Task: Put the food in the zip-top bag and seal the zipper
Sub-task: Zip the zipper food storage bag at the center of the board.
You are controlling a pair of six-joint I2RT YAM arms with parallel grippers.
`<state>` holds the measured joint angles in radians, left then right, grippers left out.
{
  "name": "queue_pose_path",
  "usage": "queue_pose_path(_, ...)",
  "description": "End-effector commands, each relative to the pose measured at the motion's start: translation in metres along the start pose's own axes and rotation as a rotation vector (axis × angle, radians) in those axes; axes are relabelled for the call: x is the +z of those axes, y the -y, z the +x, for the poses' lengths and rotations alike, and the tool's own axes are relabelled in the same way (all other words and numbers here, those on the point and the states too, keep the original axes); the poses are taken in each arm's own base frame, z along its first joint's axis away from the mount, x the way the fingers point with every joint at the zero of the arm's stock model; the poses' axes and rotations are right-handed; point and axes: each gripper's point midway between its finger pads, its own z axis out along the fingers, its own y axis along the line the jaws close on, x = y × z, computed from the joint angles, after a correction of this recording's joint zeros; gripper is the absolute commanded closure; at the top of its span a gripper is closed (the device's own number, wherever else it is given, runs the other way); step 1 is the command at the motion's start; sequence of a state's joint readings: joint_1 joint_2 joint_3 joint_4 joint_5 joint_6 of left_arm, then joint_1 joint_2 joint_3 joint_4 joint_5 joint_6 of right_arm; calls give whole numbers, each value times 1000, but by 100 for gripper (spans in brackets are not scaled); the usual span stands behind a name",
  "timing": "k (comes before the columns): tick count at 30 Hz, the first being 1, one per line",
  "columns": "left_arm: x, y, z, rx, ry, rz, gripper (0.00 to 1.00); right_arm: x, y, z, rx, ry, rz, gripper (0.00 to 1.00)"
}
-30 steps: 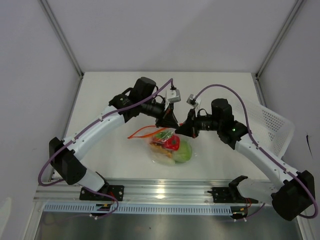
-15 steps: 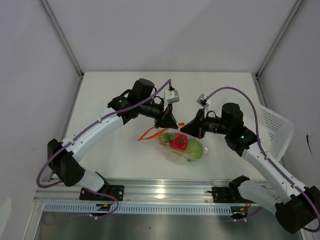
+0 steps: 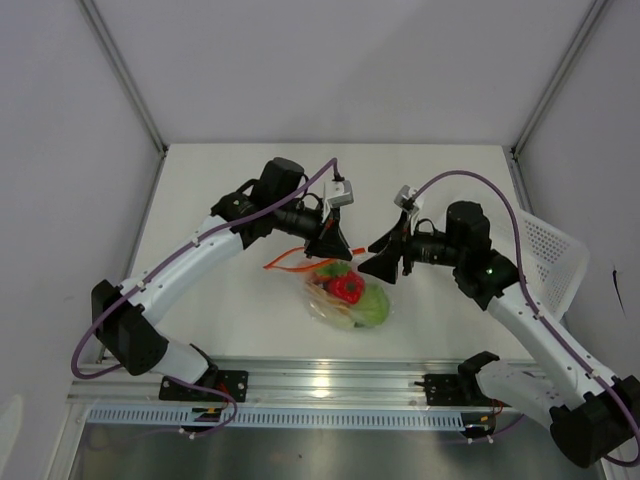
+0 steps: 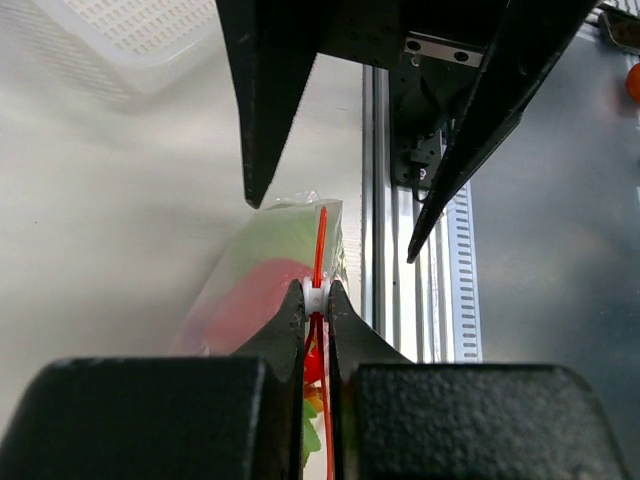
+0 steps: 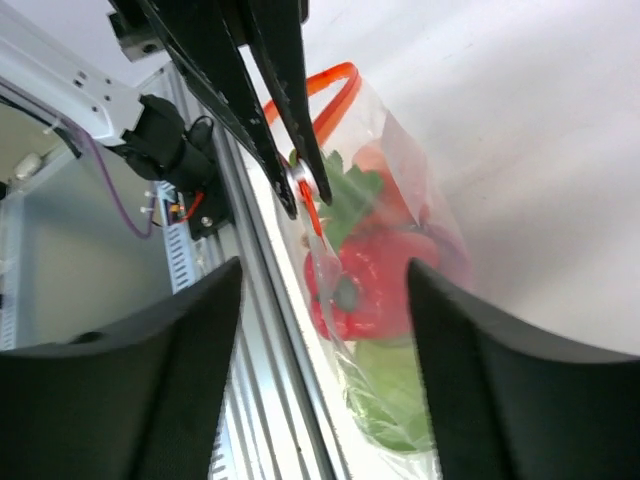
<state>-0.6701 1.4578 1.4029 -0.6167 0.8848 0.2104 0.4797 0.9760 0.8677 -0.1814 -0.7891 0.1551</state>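
Centre of the overhead frame: left gripper (image 3: 333, 250) pinching the zipper (image 4: 321, 235), fingertips pressed together on the thin red-orange strip. Just to the right, right gripper (image 3: 385, 265) spread wide, gripping nothing, close beside the zip-top bag (image 3: 325, 310). Bag below both grippers on the white table (image 3: 230, 180), red pepper (image 3: 347, 288) and green round fruit (image 3: 373, 305) showing through the clear, crinkly plastic. White perforated basket (image 3: 545, 255) at the frame's right edge.
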Motion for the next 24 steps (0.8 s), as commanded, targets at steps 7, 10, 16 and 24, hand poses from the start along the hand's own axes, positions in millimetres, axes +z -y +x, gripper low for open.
queue_pose_path(7,-14,20,-23,57,63,50,99,12,-16,-15,-73,-44,-119,26)
queue_pose_path(10,-15,21,-26,63,68,49,99,27,-18,-2,-66,-104,-138,29)
queue_pose_path(16,-15,21,-27,65,67,46,99,41,-20,13,-56,-150,-160,37)
queue_pose_path(24,-15,22,-26,66,66,54,99,43,-15,10,-63,-132,-150,58)
